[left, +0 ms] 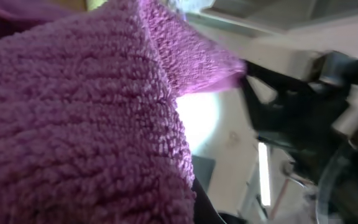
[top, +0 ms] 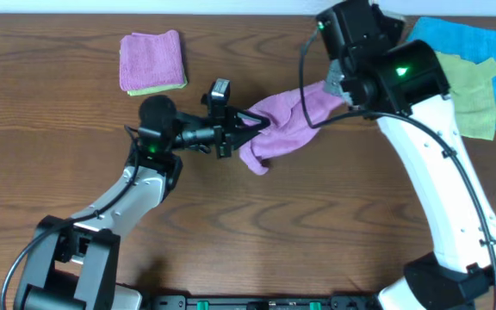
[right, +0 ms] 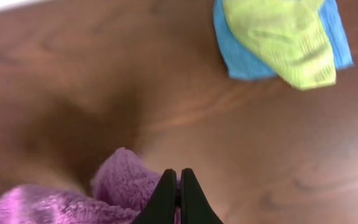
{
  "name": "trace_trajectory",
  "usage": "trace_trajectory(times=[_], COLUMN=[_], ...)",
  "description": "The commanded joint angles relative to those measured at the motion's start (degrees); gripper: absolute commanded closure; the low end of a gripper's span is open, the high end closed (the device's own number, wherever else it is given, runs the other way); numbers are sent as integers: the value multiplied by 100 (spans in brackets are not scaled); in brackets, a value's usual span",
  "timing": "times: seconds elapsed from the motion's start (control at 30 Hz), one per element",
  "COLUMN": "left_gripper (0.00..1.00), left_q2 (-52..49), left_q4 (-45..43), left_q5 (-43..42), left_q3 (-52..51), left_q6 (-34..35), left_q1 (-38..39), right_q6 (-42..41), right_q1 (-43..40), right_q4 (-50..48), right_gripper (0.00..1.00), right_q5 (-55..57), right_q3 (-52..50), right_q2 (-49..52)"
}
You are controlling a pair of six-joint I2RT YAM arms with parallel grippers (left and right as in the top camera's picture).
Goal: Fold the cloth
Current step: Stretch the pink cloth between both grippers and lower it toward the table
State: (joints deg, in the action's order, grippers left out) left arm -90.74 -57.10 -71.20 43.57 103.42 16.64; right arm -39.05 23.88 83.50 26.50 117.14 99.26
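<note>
The cloth is held up by its two ends. The step in hand is judged to be the spreading-out ahead of the first fold, since the fabric is creased rather than flat and no fold has been made in it.

In the right wrist view the right gripper is seen with its fingers pressed together. Purple pile is gathered against them, so one end of the cloth is clamped there. In the left wrist view about the left half of the picture is filled by the cloth, right up against the camera, and the fingers themselves are hidden. From overhead the left gripper appears to be closed on the other end, though this cannot be fully confirmed.

Between the two grippers the cloth hangs as a broad, loosely creased sheet. Its long axis runs from gripper to gripper, slanting across the table. One end is pointed into the left gripper and the other is tucked under the right wrist. A loose lobe is left hanging just beside and below the left gripper.

The next move is judged to call for the grippers to be drawn apart until the slack is taken out. The cloth would then be lowered and laid flat so that true corners can be found and taken.

Farther off, well beyond the right gripper, a yellow-green cloth is seen lying on a blue cloth. Well apart from the left gripper, on its far side, a folded stack is set on the table.
</note>
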Motion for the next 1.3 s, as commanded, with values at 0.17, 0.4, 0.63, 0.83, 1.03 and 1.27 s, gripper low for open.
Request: trace_trajectory(times=[0.17,0.4,0.63,0.83,1.03,1.27], left_gripper=[94,94,94,94,94,94], left_q2=[72,101,92,85,103,866], left_q4=[-470,-793,-422,291,-299,-573], left_q5=[-745,-874,-761,-1080,-1231,-1263], left_q3=[-4,-4,-2,-2,-2,4], left_q6=[1180,1132,756,669,1563,1602], left_q1=[-546,-798,-553,-337,-46,31], right_q6=[140,144,520,490,483,485], right_q1=[-376,-393,-450,-442,-435,-435], right_q4=[197,546,313,398,562,874], right_gripper=[99,99,99,99,99,99], right_q5=[-575,-1040,-1620,-1733,-1349,-1176], right_q3=[-44,-153,-809,-1246,-1257,-1255], right_q2=[-24,0,7,7,-151,-1049])
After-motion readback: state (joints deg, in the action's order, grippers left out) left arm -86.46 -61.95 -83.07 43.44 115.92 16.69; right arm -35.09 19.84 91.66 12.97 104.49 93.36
